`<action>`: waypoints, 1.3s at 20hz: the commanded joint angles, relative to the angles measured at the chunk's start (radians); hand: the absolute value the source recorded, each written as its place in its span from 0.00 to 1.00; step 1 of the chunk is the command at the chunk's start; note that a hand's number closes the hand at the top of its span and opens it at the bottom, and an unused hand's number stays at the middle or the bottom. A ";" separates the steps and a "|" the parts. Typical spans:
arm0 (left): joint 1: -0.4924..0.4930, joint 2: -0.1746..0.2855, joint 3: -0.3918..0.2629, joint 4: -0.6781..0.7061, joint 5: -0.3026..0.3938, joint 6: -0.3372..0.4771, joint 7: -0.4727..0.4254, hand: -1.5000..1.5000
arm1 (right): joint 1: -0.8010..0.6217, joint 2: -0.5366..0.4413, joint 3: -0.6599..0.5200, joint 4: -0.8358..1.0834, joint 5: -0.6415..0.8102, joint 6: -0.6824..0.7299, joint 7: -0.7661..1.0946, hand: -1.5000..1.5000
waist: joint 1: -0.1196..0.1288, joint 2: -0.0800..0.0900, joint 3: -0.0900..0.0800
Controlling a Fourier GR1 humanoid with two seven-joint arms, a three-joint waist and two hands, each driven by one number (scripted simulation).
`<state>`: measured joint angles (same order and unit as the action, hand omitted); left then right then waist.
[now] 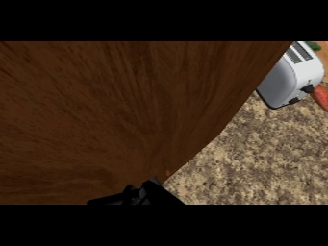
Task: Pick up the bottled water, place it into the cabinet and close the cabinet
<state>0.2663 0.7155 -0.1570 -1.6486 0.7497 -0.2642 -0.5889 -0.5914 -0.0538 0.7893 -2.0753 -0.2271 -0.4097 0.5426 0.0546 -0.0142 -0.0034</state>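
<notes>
Filling most of the view, a brown wooden panel (88, 120) stands close in front of the head, its curved edge running from the upper right down to the lower middle. I take it for the cabinet's door, seen at the closing step, since nothing else in the task would bring so broad a board this near.

At the panel's lower edge a black hand (141, 196) shows. It lies left of the middle, so I judge it the left hand, placed there to push the door. No forearm shows to settle it, and I cannot tell whether it is open or closed. The right hand shows nowhere.

The bottled water is not visible. Most likely it sits inside the cabinet behind the panel, but the inside is hidden and I cannot confirm it.

On the speckled table (266, 158) at the right stand a white toaster (294, 74) and, just beside it, a carrot (323, 98), well apart from the hand.
</notes>
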 commanded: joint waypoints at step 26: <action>0.165 0.016 0.220 -0.267 0.095 0.019 0.191 0.00 | -0.337 0.024 -0.302 0.739 -0.444 0.374 -0.269 1.00 | -0.044 0.016 0.003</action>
<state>0.4450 0.7381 0.0377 -1.9274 0.8381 -0.2439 -0.4238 -0.9600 -0.0060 0.5378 -1.3992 -0.7123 -0.0551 0.3200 0.0248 -0.0061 -0.0046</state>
